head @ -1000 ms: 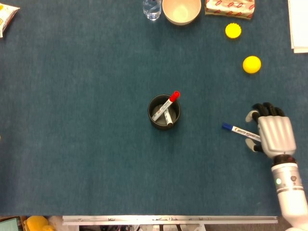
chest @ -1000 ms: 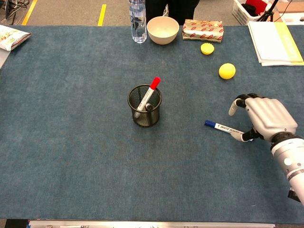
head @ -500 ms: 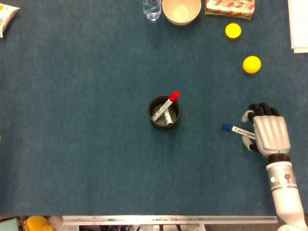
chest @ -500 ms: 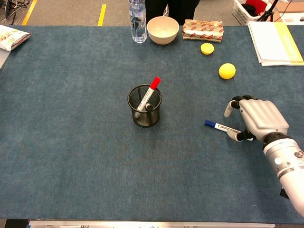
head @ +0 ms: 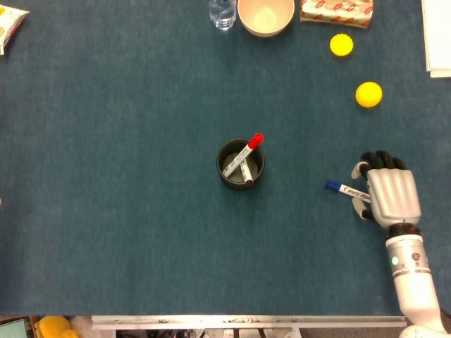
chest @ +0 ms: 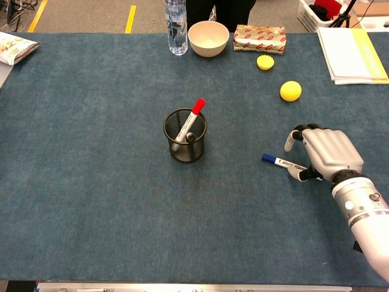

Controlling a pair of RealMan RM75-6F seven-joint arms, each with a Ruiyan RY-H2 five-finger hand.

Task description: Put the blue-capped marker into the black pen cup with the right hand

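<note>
The right hand (chest: 322, 153) arches over the tail of the blue-capped marker (chest: 281, 162), fingers curled around it; whether they actually grip is unclear. The marker lies flat on the blue surface (chest: 91, 152), its cap pointing toward the black pen cup (chest: 185, 135), well apart.

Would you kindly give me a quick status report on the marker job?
Right robot hand over tail of blue-capped white marker, marker flat on cloth. Left robot hand out of view. Black mesh pen cup holds two markers; path clear.

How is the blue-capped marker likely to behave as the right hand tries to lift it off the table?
The blue-capped marker looks round and slim, so it may roll when nudged. It is probably stiff and light. Lying flat under the right hand, it leaves the fingers little to grip.
</note>
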